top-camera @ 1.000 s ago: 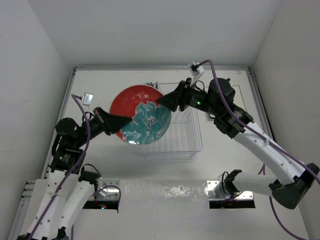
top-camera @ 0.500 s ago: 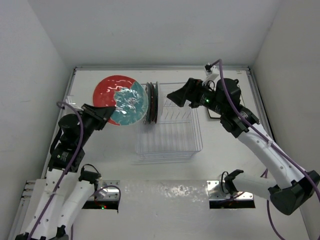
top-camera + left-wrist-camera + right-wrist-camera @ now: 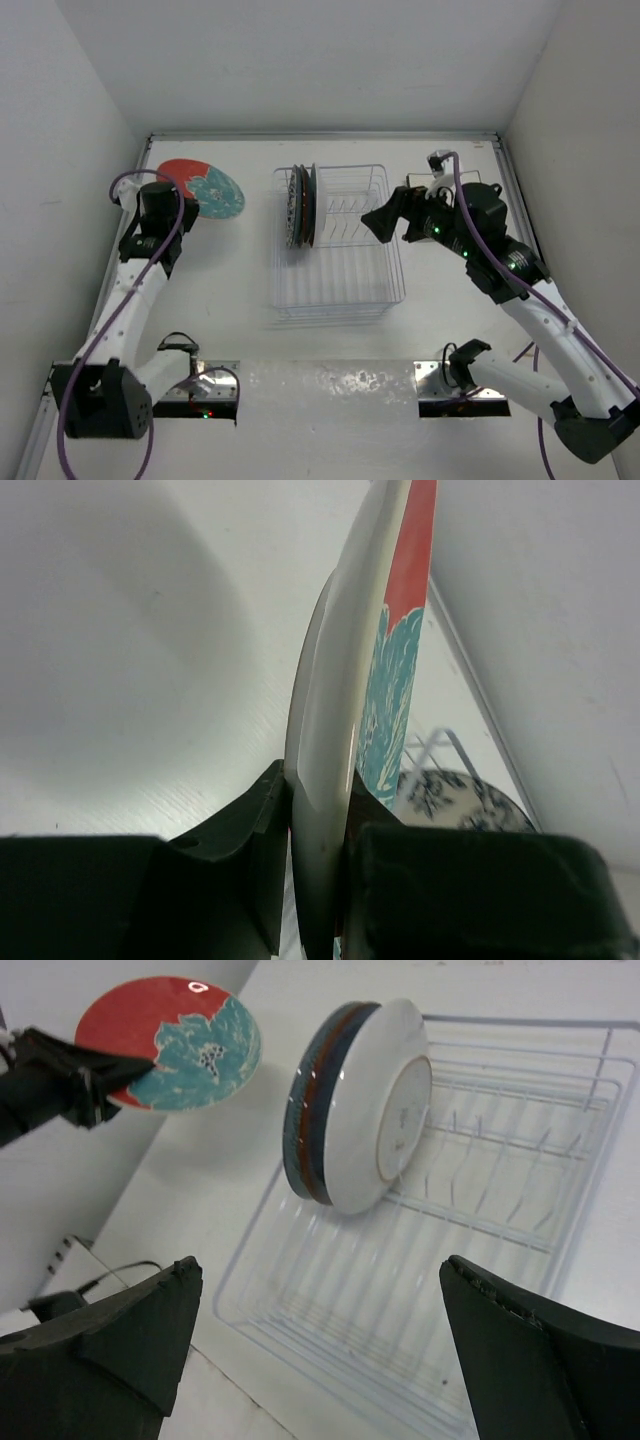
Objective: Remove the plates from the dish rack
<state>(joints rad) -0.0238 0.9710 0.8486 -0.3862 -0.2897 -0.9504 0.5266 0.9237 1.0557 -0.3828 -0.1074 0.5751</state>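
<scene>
Left gripper (image 3: 320, 840): clamped on the rim of a red plate with a teal blotch (image 3: 205, 188), which is held tilted at the far left corner of the table (image 3: 230, 285), well apart from the dish rack (image 3: 392, 285). Right gripper (image 3: 372, 214): jaws spread wide, holding nothing, above the rack's right side. Remaining plates (image 3: 355, 1100): upright, packed together at the rack's far left end.

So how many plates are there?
About 6 that I can count: one red-and-teal plate pinched by the left fingers, out at the far left, and about five upright plates squeezed together in the dish rack. More could hide between them.
</scene>
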